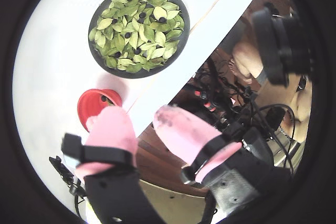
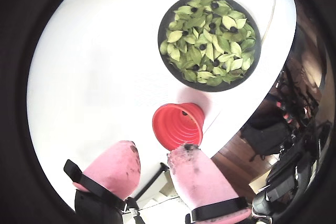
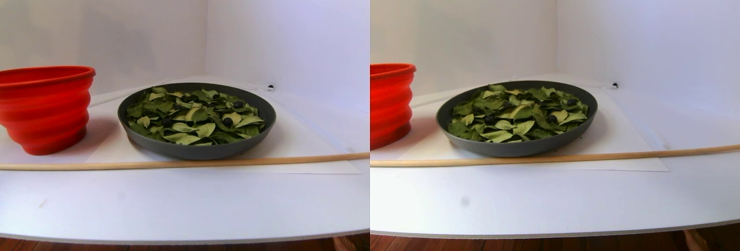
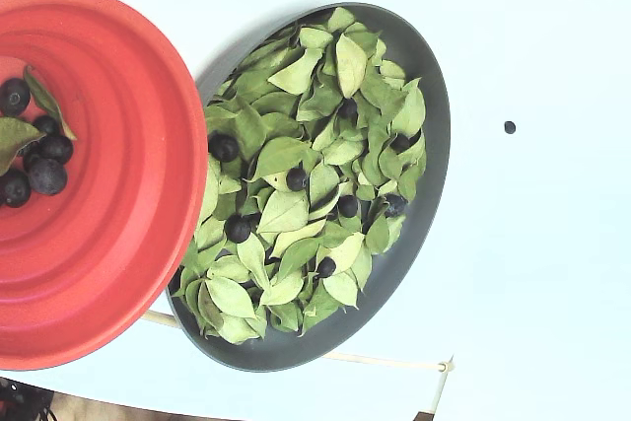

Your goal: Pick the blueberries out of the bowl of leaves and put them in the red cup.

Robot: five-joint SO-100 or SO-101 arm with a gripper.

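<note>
The dark grey bowl [image 4: 435,145] is full of green leaves [image 4: 286,210] with several blueberries [image 4: 237,229] scattered among them. It also shows in both wrist views [image 1: 185,35] [image 2: 164,51] and in the stereo pair view [image 3: 196,150]. Right beside it stands the red cup [image 4: 128,194] [image 3: 46,112] [image 2: 176,124] [image 1: 94,103], holding several blueberries [image 4: 44,175] and a couple of leaves. My gripper [image 1: 139,114] [image 2: 156,153], with pink fingers, hangs high above the table near the cup. It is open with nothing between the fingers. It does not show in the fixed and stereo pair views.
A thin wooden stick [image 3: 173,162] lies across the white table in front of bowl and cup. A tiny black speck [image 4: 510,127] sits past the bowl. The table edge runs close to the cup, with cables and gear [image 1: 231,103] beyond it.
</note>
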